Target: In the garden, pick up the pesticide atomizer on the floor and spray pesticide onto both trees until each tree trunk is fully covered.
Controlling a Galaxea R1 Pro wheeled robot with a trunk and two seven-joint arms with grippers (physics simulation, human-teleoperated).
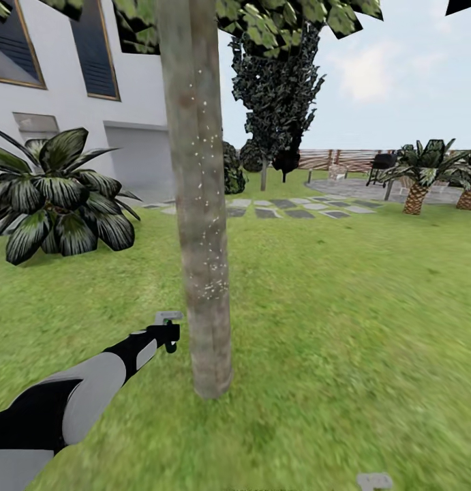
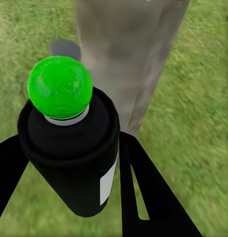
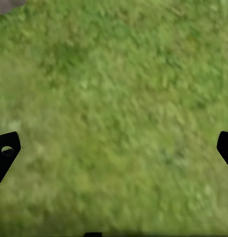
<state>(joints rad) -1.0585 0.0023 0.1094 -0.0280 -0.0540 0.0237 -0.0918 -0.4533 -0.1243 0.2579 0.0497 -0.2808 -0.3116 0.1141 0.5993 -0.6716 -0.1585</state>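
One tree stands right in front of me in the garden; its grey-brown tree trunk (image 1: pixel 198 204) is dotted with white specks and fills the middle of the head view. It also shows blurred in the left wrist view as the trunk (image 2: pixel 128 54), just beyond the bottle. The pesticide atomizer (image 2: pixel 69 143) is a black bottle with a round green cap. My left gripper (image 2: pixel 68 165) is shut on it, and my left gripper (image 1: pixel 169 335) is held just left of the trunk, low down. My right gripper (image 3: pixel 114 150) hangs open over bare grass.
A broad-leaved palm-like plant (image 1: pixel 58 194) grows at the left before the white house (image 1: pixel 65 102). Stepping stones (image 1: pixel 296 208), a dark conifer (image 1: pixel 276 88), small palms (image 1: pixel 419 181) and a slat fence (image 1: pixel 337 158) lie beyond. Lawn (image 1: pixel 344 327) spreads to the right of the trunk.
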